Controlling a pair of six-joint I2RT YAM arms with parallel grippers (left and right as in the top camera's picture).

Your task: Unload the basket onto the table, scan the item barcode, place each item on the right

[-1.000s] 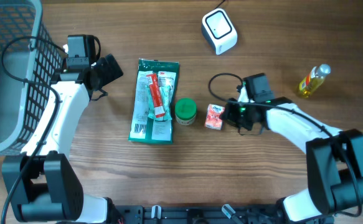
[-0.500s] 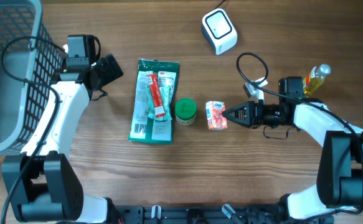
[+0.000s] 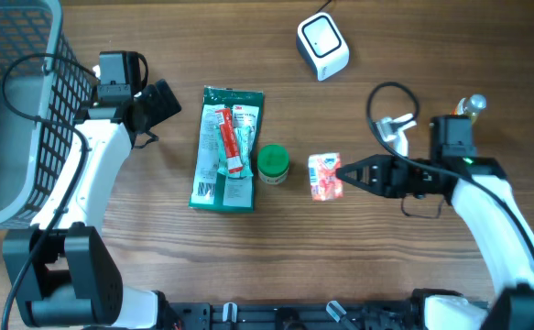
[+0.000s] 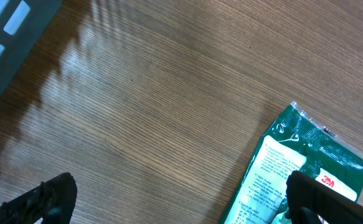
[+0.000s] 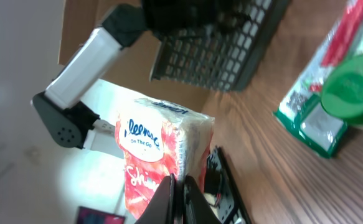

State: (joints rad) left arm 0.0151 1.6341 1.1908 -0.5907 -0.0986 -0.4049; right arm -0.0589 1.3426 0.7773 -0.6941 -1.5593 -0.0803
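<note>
The tissue pack (image 3: 324,176) is held at the very tips of the right claw (image 3: 344,172), which is pressed together on one thin edge of it. The pack hangs out in front of the fingers, and in the wrist view its printed face is turned toward the camera. I think this grip on the edge is chosen so that the fingers cover no flat face and a barcode can be shown freely; where the barcode is printed I cannot tell.

Just ahead of the pack stands a green lid (image 3: 272,163), near but apart, and beyond it lies a green pouch (image 3: 227,147). The scanner (image 3: 322,46) sits on the far side of the claw, well apart, with bare wood between. This looks like the open way to carry the pack. Behind the claw, near its wrist, stands a yellow bottle (image 3: 463,117), which a wide swing of the arm could touch.

The left claw (image 3: 163,101) is spread wide and holds nothing, far ahead beside the basket (image 3: 10,110).
</note>
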